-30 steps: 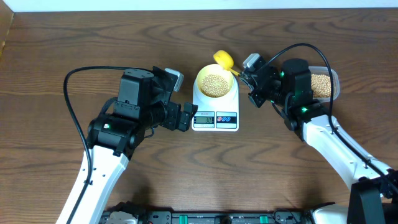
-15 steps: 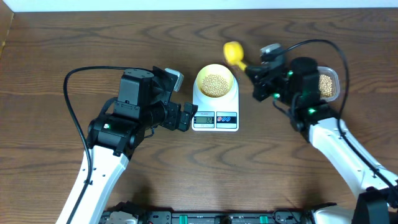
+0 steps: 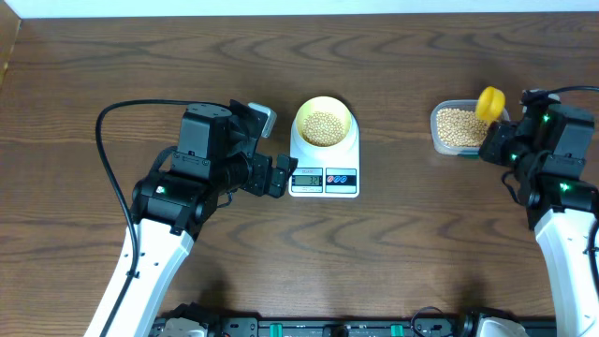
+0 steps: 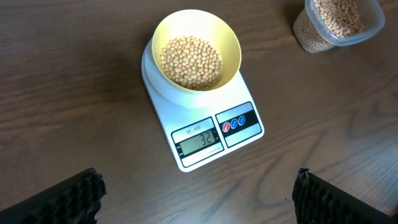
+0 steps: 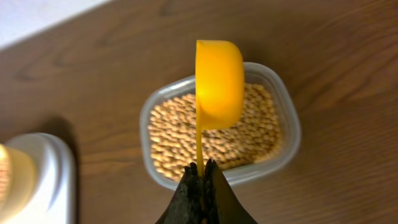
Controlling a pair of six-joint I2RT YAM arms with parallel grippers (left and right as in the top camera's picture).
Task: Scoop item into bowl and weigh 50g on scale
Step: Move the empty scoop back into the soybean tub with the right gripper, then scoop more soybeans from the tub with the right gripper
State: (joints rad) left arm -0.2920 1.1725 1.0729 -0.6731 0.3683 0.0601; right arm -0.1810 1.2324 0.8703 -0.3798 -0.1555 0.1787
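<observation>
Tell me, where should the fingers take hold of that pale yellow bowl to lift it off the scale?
Probably the rim, from straight above, one finger inside and one outside. The bowl flares outward toward its top, so a side squeeze would likely slip, and the beans lie low, leaving the upper inner wall bare.

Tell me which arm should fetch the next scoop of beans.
Right. Its jaws are shut on the scoop, which hangs over the tub of beans. The scale reads 32, so more is needed. The left jaws stand open beside the scale, far from the tub.
</observation>
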